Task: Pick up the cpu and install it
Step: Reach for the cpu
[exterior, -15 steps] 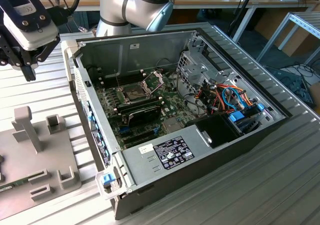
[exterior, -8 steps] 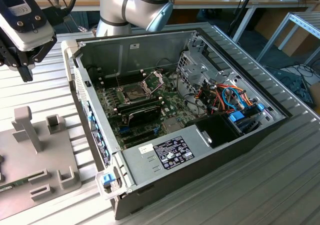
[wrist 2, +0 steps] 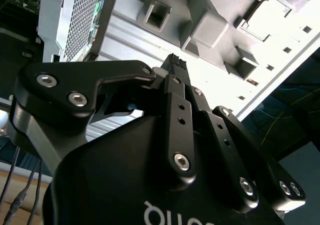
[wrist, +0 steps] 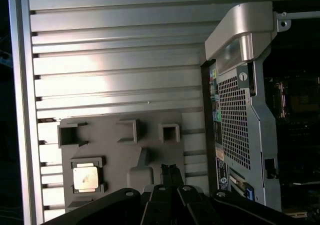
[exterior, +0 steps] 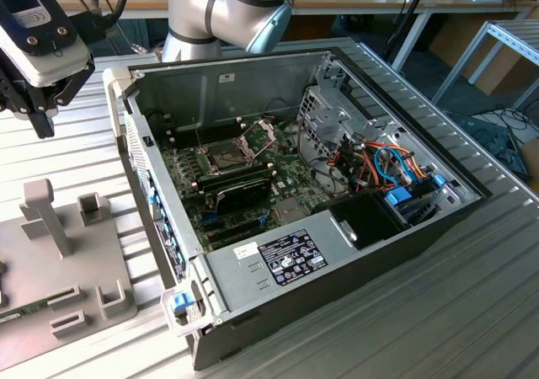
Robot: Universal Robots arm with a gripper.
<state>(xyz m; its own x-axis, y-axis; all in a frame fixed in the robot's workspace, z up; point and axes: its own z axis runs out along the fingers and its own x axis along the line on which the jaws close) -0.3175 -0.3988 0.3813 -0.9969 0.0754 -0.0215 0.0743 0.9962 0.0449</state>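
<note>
Hovering above the grey fixture [wrist: 115,155], whose pocket keeps the cpu [wrist: 86,178] flat for picking, the gripper [wrist: 170,169] has its jaws pinched shut, empty.

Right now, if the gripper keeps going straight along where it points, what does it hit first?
Probably the grey fixture plate, close beside its raised post; depth is unclear, so the gripper could touch the post first. The cpu sits in its holder off to one side of that line.

Pictured in a robotics lab or workshop. Marked as such by a robot arm [exterior: 227,8] over a ribbed metal table [exterior: 438,328], an opened desktop computer [exterior: 286,257], a grey fixture plate [exterior: 93,253] and cluttered workbenches [exterior: 354,7] behind.
</note>
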